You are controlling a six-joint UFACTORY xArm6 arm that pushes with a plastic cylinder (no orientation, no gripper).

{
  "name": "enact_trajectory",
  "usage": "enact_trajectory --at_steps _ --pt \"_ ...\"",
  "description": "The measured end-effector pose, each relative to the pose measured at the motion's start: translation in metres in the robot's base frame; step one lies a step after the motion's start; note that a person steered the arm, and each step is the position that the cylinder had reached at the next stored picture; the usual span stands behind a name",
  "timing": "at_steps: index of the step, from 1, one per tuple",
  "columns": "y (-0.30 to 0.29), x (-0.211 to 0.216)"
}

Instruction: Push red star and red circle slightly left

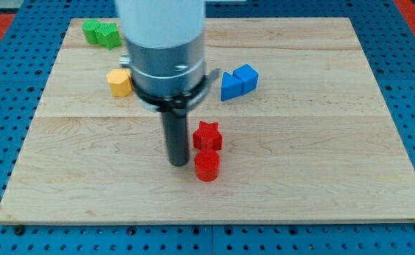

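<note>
The red star lies near the middle of the wooden board. The red circle sits just below it, close to or touching it. My tip rests on the board just to the left of the red circle and below-left of the red star, a small gap from both. The arm's white and grey body hangs over the board above the tip.
Two blue blocks sit side by side above and right of the red star. A yellow block lies at the left, partly behind the arm. Two green blocks sit at the top left corner.
</note>
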State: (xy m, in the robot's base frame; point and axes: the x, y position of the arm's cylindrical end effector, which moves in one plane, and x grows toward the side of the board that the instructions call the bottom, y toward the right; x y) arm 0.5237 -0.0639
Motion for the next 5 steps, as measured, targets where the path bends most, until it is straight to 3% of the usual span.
enact_trajectory --at_steps 1,2,3,4,5 --pt "-0.029 -0.034" --pt "0.043 -0.089" --pt "0.089 -0.091" --pt "0.082 -0.051" --pt "0.072 -0.038"
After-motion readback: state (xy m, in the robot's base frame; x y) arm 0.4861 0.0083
